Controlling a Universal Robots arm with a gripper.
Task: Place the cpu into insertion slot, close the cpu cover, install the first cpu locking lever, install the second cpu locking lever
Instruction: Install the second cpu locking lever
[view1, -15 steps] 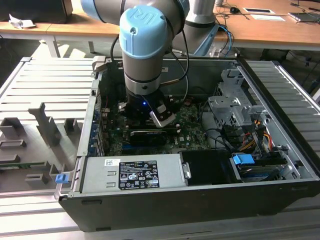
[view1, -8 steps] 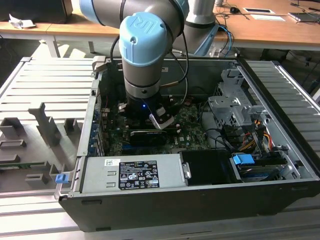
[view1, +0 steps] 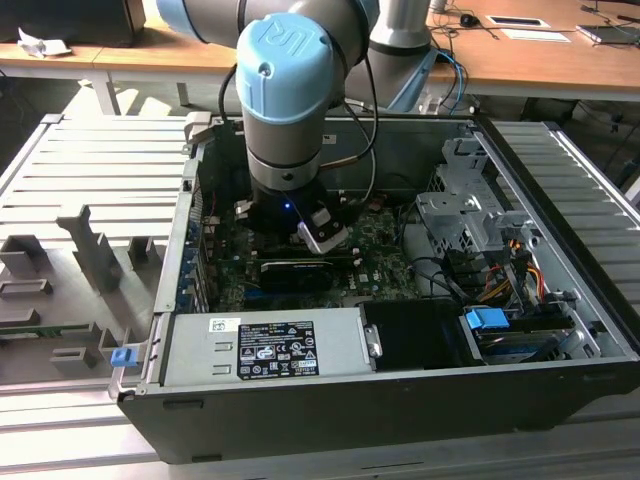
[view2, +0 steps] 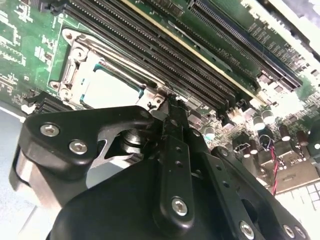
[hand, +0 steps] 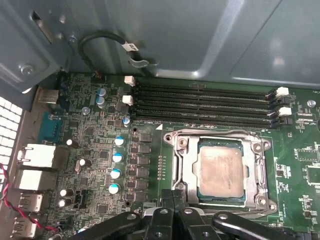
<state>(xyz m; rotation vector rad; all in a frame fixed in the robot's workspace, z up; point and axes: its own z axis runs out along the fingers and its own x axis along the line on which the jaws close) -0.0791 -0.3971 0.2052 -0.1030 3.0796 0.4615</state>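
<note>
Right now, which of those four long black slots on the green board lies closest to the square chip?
The long black slot bordering the cpu cover is closest to the cpu; the other three lie beyond it, toward the grey case wall.

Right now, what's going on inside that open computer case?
The single arm reaches down into the open black computer case, its gripper hanging just beside the socket on the green motherboard. The small square silver-tan cpu already lies in the black insertion slot, and the silver-grey metal cpu cover frames it. The gripper's fingers are together with nothing between them.
</note>
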